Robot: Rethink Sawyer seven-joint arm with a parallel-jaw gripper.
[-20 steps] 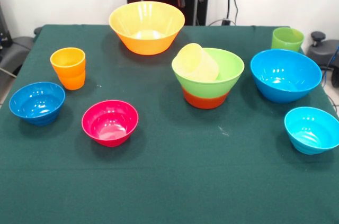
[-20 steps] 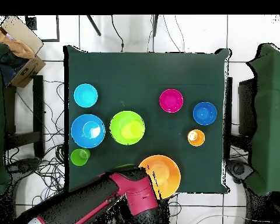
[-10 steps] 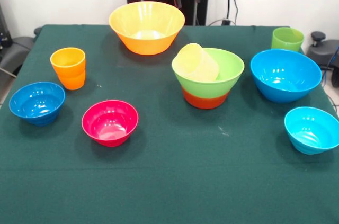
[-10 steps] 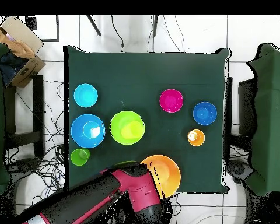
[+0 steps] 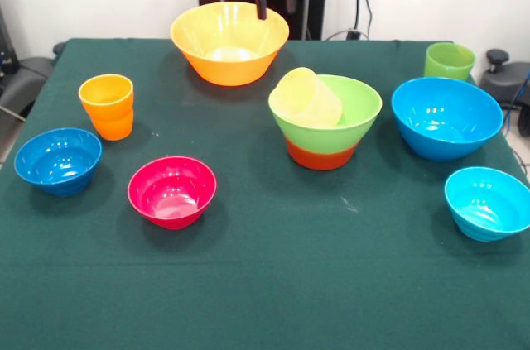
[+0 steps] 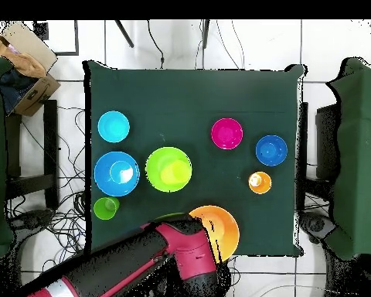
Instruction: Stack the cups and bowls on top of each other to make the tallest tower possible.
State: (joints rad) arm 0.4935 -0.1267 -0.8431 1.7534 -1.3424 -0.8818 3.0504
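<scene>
I can read no brand, label or writing on any of the things. The gripper hangs at the top of the front view, its two dark fingers spread apart over the far rim of the big yellow-orange bowl, touching nothing. In the overhead view the red arm comes in from the 7 o'clock corner and covers the edge of that bowl.

On the green tabletop in the front view, the tower stands just right of centre: the light green bowl nested in the orange-red bowl, with the pale yellow cup lying tilted inside. At 3 o'clock from it sits the big blue bowl, with the light green cup behind and the small cyan bowl in front. At 9 o'clock stand the orange cup, the small dark blue bowl and the magenta bowl, each apart from the others.
</scene>
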